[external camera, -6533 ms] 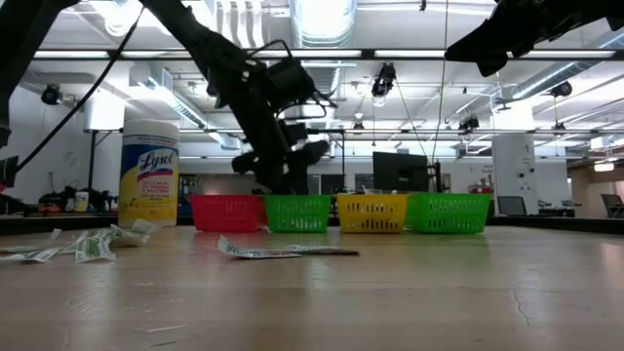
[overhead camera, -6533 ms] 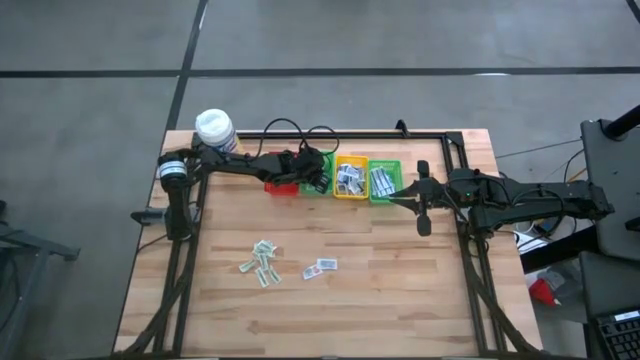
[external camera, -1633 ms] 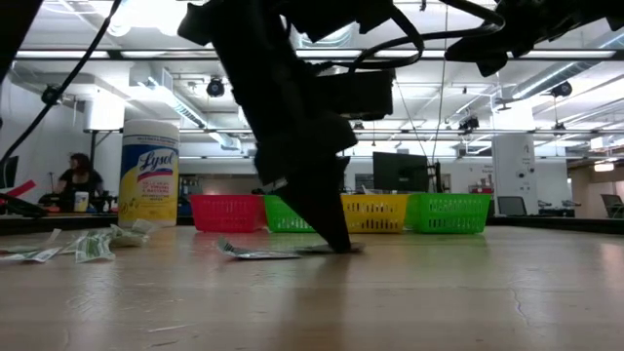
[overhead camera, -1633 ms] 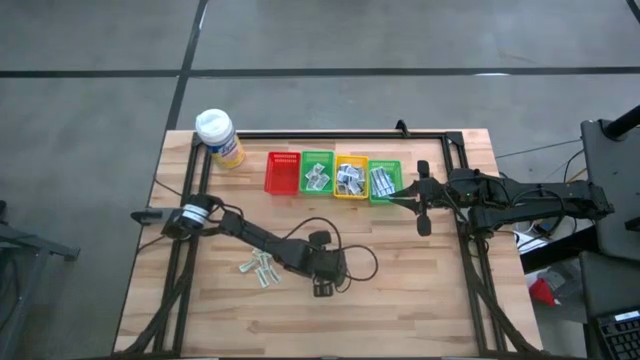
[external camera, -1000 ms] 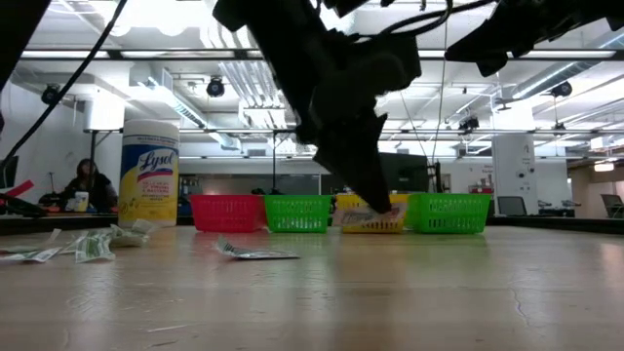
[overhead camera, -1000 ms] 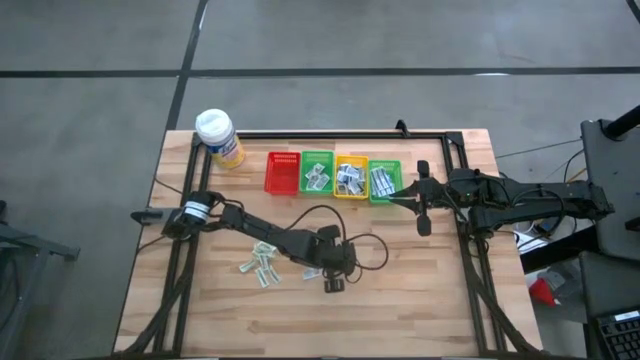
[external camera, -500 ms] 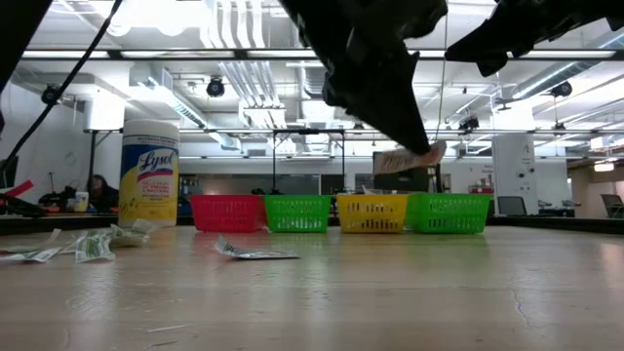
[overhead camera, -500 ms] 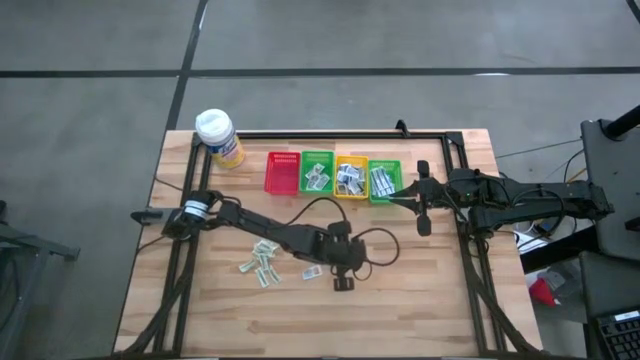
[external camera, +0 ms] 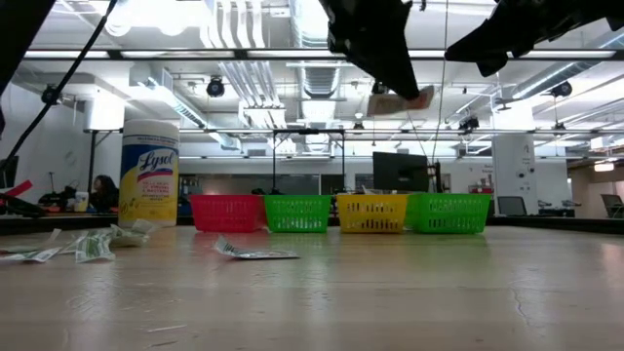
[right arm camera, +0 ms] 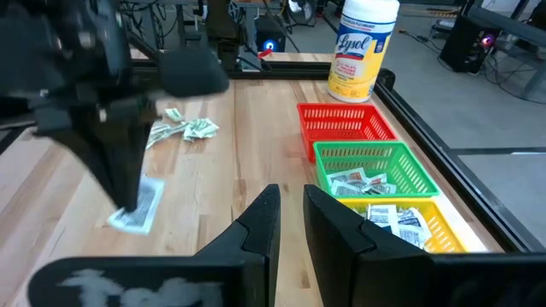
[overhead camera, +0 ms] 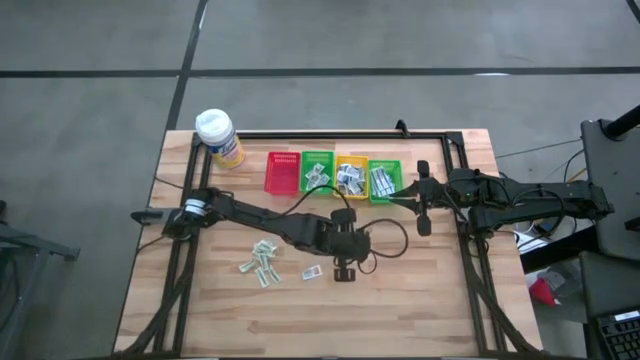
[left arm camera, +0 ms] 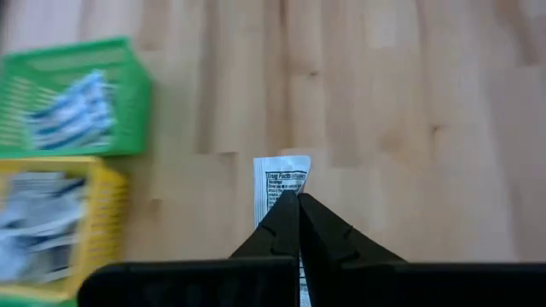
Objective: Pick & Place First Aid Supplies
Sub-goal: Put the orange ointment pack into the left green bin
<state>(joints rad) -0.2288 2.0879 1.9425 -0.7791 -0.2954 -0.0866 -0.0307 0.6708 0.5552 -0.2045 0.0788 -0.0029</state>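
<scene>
My left gripper [overhead camera: 344,270] hangs over the middle of the table, shut on one white first aid packet [left arm camera: 281,173] with grey print. The low view shows this packet [external camera: 402,100] well above the baskets. One loose packet [overhead camera: 312,271] lies flat on the wood beside the gripper. A small heap of packets [overhead camera: 260,262] lies farther left. More packets fill the green [overhead camera: 317,172], yellow [overhead camera: 350,177] and second green basket [overhead camera: 384,180]. My right gripper [overhead camera: 423,212] waits at the right, beside the baskets, open by a narrow gap [right arm camera: 293,213] with nothing in it. My left gripper pinches the packet between its two fingers near its middle. The fingers slant down from above and lie along the packet. One end of it sticks out beyond the fingertips [external camera: 390,90], clear of the table and tilted only slightly.
A red basket [overhead camera: 282,172] stands at the left end of the basket row along the far edge. A yellow bottle with a white cap [overhead camera: 218,135] stands at the far left corner. A black frame [overhead camera: 440,135] runs along the table's far and side edges.
My left gripper has risen from near the table top to well above the baskets, drifting a little toward the right and far edges. It has closed, and the packet has gone up with it, clear of the wood. The loose packet beside it has kept its place.
</scene>
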